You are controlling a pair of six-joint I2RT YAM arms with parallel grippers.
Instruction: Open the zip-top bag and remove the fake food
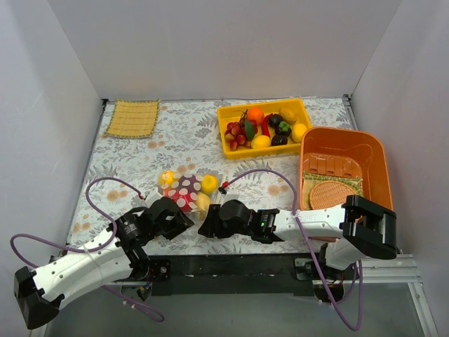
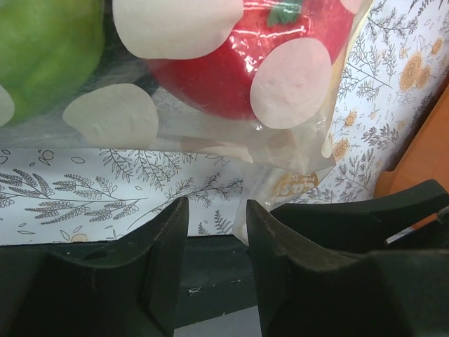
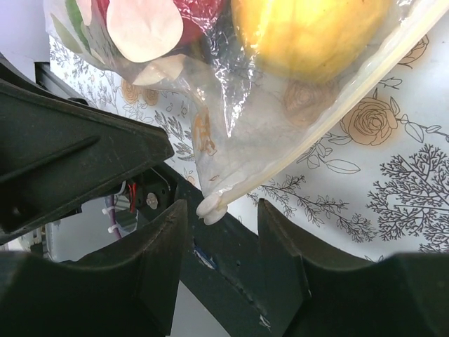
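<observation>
The zip-top bag [image 1: 186, 191] lies on the flowered table near the front, clear with whitish spots. Fake food shows inside it: a red fruit [image 2: 238, 63], a green one [image 2: 42, 49] and a yellow one [image 3: 309, 35]. My left gripper [image 1: 177, 216] is at the bag's near right corner; in the left wrist view it [image 2: 217, 210] is open, with the bag's edge [image 2: 280, 168] just above its right finger. My right gripper [image 1: 210, 222] is at the bag's near right corner; in the right wrist view it [image 3: 221, 214] is open, with the bag's white zip end [image 3: 210, 207] between the fingertips, not pinched.
A yellow tray [image 1: 231, 146] holding several loose fake fruits stands at the back middle. An orange bin [image 1: 379, 168] with a woven disc and crate sits at the right. A woven yellow mat [image 1: 132, 118] lies at the back left. White walls enclose the table.
</observation>
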